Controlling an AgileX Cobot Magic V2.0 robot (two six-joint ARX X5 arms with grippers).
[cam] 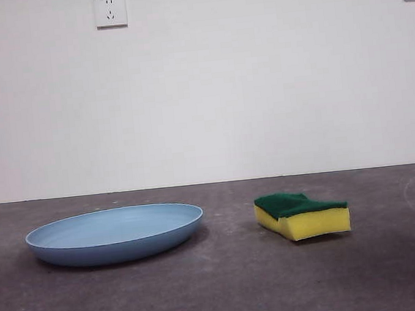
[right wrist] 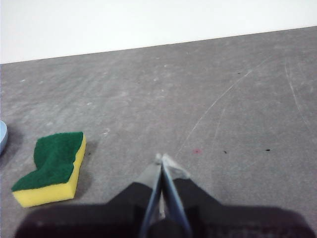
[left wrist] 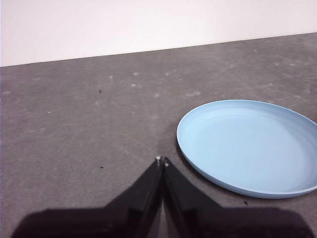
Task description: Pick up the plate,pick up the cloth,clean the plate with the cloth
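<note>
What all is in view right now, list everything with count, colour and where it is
plate: one, light blue, flat on the table, apart from the sponge
sponge: one, yellow with green scouring face up, on the table beside the plate
table: one, dark grey, scuffed
wall sockets: two, white, high on the white wall
left tool: one, black, jaws together, above the table near the plate, holding nothing
right tool: one, black, jaws together, above the table near the sponge, holding nothing
</note>
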